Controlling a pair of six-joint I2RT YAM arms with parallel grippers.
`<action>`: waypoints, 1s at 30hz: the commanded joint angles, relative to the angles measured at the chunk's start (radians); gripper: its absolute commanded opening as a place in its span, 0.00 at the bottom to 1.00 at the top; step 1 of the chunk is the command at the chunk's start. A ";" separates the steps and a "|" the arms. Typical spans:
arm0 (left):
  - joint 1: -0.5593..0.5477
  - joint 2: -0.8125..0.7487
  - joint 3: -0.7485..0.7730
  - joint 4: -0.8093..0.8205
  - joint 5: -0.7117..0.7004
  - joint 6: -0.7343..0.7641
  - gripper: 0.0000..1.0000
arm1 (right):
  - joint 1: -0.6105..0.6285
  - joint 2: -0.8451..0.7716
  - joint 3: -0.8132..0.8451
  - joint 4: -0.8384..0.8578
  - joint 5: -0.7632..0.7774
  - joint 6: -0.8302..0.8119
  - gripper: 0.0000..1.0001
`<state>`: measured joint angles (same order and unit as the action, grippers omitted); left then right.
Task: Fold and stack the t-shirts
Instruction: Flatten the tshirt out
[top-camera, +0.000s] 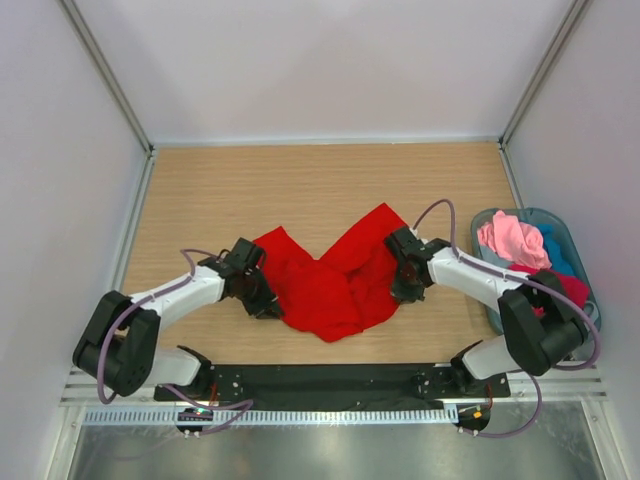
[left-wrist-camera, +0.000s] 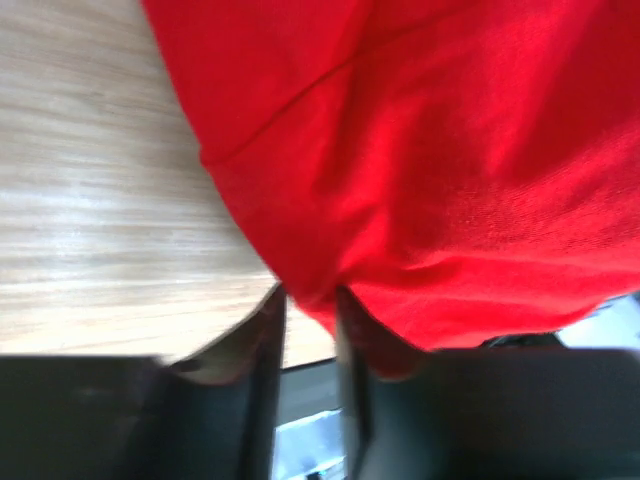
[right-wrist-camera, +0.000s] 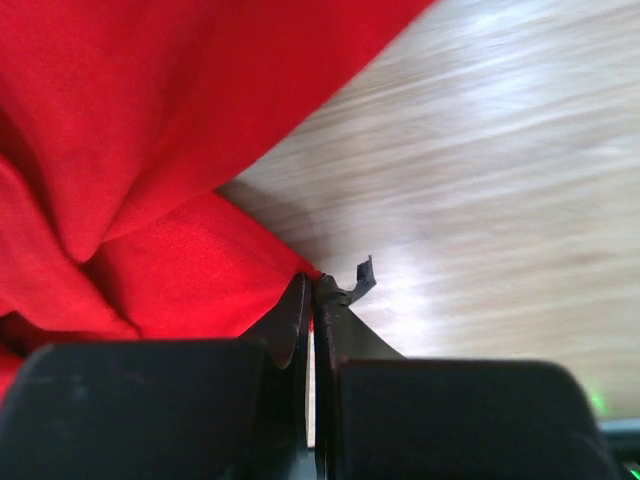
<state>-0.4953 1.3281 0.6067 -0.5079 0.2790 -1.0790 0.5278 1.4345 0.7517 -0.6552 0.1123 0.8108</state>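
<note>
This red t-shirt (top-camera: 330, 290) looks soft, light, limp; my left gripper (left-wrist-camera: 308, 298) is closing on its left edge and my right gripper (right-wrist-camera: 312, 285) pinches its right edge.

Robot lab cell, white panel walls (top-camera: 320, 60), wooden table (top-camera: 320, 180)

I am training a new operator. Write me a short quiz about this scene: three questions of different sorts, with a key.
1. True or false: the basket stands on the left arm's side of the table.
2. What does the right tool pinch? A) the red shirt B) a towel C) nothing
3. Fill in: on top in the basket lies a ___ shirt.

Key
1. False: it is on the right arm's side.
2. A
3. Pink: the pink shirt.
</note>
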 joint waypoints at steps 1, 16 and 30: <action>0.000 0.020 0.124 -0.013 -0.039 0.051 0.17 | -0.005 -0.068 0.117 -0.148 0.162 -0.019 0.01; 0.285 0.230 0.574 -0.281 -0.301 0.361 0.00 | 0.090 -0.443 0.165 -0.200 -0.092 0.194 0.01; 0.432 0.727 1.317 -0.395 -0.317 0.522 0.10 | 0.526 -0.057 0.311 0.066 -0.031 0.334 0.18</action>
<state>-0.0784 2.0514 1.7805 -0.8139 -0.0078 -0.6239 1.0229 1.3838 1.0084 -0.6430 0.0849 1.1248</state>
